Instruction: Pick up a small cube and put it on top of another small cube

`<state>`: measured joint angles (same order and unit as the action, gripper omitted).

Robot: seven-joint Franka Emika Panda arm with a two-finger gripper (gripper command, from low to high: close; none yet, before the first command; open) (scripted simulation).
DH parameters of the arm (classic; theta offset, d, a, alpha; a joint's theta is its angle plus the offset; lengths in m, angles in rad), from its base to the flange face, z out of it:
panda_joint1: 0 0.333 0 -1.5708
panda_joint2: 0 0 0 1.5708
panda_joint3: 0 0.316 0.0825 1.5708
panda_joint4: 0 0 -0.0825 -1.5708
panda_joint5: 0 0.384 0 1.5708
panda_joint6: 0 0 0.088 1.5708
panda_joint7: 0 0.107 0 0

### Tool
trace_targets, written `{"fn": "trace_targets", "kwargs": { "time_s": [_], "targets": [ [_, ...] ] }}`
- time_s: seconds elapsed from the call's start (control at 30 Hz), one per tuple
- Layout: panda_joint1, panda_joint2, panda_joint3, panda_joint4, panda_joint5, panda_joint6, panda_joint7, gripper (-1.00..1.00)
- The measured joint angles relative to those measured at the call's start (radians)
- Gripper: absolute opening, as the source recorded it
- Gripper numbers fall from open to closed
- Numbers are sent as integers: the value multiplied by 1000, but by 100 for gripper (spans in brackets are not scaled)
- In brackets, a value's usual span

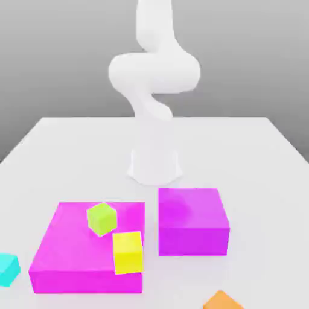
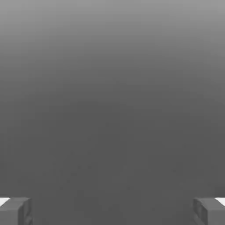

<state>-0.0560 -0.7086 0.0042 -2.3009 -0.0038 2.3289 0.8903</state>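
A small cyan cube (image 1: 7, 268) rests on the white table (image 1: 253, 151) at the exterior view's left edge, partly cut off by the frame. In the hand view my gripper (image 2: 112, 211) is open, its two grey fingertips (image 2: 15, 211) far apart with nothing between them and only plain grey background ahead. The white arm (image 1: 154, 72) rises from its base (image 1: 155, 163) and leaves the exterior view at the top.
A wide flat magenta block (image 1: 66, 253) carries a lime-green cube (image 1: 101, 218) and a yellow cube (image 1: 128, 252) at its front edge. A taller magenta block (image 1: 193, 220) stands to its right. An orange object (image 1: 222, 300) pokes in at the front edge.
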Motion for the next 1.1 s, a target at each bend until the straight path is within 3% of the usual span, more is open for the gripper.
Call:
{"fn": "trace_targets", "kwargs": {
  "time_s": [0.6,0.93,1.1],
  "targets": [
    [-325,659,-60,-6,-30,208,653,0],
    [-433,1024,-136,-9,86,321,918,0],
    [-470,1205,-112,23,145,441,914,0]
  ]
}}
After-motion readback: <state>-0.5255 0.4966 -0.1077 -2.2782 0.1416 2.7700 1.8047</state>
